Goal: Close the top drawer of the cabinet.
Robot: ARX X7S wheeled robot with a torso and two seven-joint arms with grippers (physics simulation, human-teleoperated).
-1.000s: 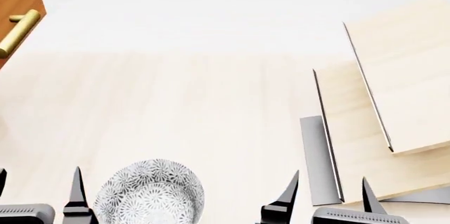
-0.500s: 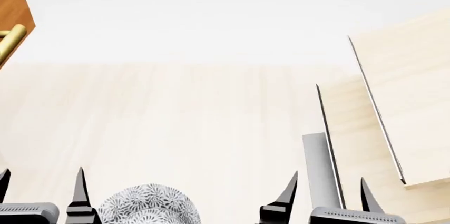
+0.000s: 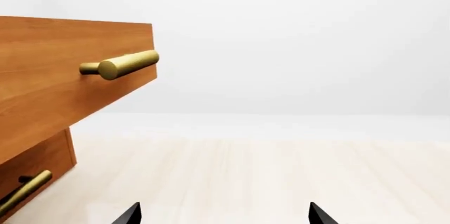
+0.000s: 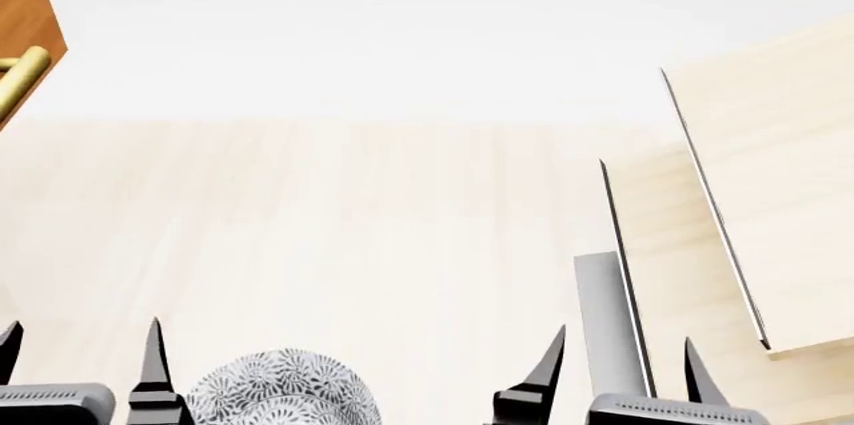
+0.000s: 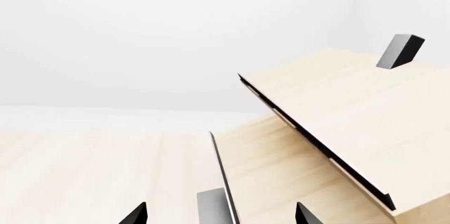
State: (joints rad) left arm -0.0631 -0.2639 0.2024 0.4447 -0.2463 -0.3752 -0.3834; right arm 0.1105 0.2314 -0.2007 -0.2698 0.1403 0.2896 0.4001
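In the left wrist view the top drawer (image 3: 63, 81) of the orange-brown cabinet stands pulled out, its brass bar handle (image 3: 121, 65) pointing at me. Below it is the lower drawer front (image 3: 39, 163) with its own brass handle (image 3: 25, 192). My left gripper (image 3: 223, 216) is open and empty, well short of the drawer; only its fingertips (image 3: 130, 214) show. In the head view a corner of the drawer (image 4: 27, 15) sits at the far left. My left gripper (image 4: 80, 360) and right gripper (image 4: 621, 365) are both open and empty at the bottom edge.
A patterned grey-white bowl (image 4: 283, 390) lies on the pale floor between my arms. A pale light-wood shelf unit (image 4: 761, 195) with a dark base (image 4: 607, 325) stands at the right; it also shows in the right wrist view (image 5: 338, 124).
The head view shifted between 1.0 s and 0.5 s ago: drawer corner slid further left, bowl and shelf lower in frame. Since 0.5 s ago almost nothing has moved.
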